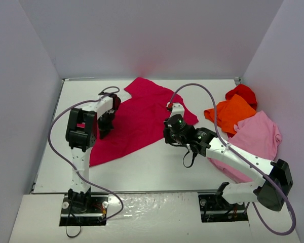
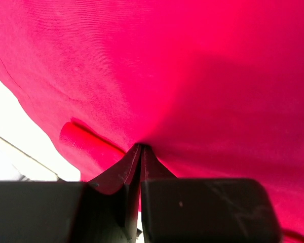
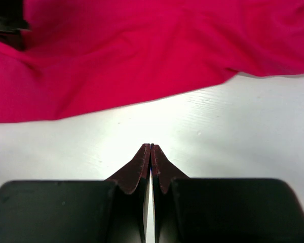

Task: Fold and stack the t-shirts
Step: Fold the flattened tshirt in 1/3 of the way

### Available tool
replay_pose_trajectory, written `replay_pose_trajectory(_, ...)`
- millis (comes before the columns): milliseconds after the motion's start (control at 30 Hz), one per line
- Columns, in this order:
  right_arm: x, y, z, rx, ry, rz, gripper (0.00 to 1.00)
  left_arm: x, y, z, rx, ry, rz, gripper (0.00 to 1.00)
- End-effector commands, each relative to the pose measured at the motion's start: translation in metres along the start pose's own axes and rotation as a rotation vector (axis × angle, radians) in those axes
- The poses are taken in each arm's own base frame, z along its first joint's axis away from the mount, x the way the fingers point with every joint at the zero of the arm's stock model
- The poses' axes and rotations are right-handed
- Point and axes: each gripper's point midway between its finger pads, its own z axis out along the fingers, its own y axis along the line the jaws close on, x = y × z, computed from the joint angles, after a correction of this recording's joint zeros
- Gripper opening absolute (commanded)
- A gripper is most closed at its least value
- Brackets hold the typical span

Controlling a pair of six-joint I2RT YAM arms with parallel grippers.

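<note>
Evidently the left pincer (image 2: 141,148) pinches the fine-knit crimson t-shirt (image 2: 192,76), while the right pincer (image 3: 151,147) sits clenched, empty.

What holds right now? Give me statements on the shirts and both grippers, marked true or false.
1. The right gripper is clamped on the crimson t-shirt. False: shut on nothing, over bare table short of the cloth.
2. The orange t-shirt lies between the bright red t-shirt and the pink t-shirt. True.
3. The left gripper stands open. False: shut, at the crimson cloth.
4. The pink t-shirt is stacked on the crimson t-shirt. False: it lies far right, beside the orange one.
5. The crimson t-shirt covers the most table. True.
</note>
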Motion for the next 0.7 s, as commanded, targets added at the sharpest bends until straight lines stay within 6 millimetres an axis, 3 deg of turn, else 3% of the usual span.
replay_pose_trajectory(0,-0.017,-0.026,0.007,0.143,-0.09,-0.027,0.0,-0.041,0.03,-0.004,0.009,-0.057,-0.098,0.0)
replay_pose_trajectory(233,0.003,-0.04,0.035,0.235,-0.024,-0.076,0.0,-0.072,0.086,-0.012,0.011,-0.1,-0.249,0.0)
replay_pose_trajectory(367,-0.011,-0.07,0.056,0.336,-0.034,-0.112,0.0,-0.072,0.091,-0.027,0.078,-0.178,-0.312,0.0)
replay_pose_trajectory(500,-0.039,-0.096,0.088,0.351,-0.025,-0.071,0.0,-0.069,0.069,-0.08,0.291,-0.35,-0.356,0.0)
replay_pose_trajectory(567,-0.056,-0.081,0.109,0.253,-0.025,-0.062,0.0,-0.039,0.04,-0.104,0.452,-0.381,-0.323,0.0)
replay_pose_trajectory(667,-0.06,-0.039,0.135,0.121,0.01,-0.072,0.0,-0.011,0.014,-0.118,0.579,-0.381,-0.307,0.0)
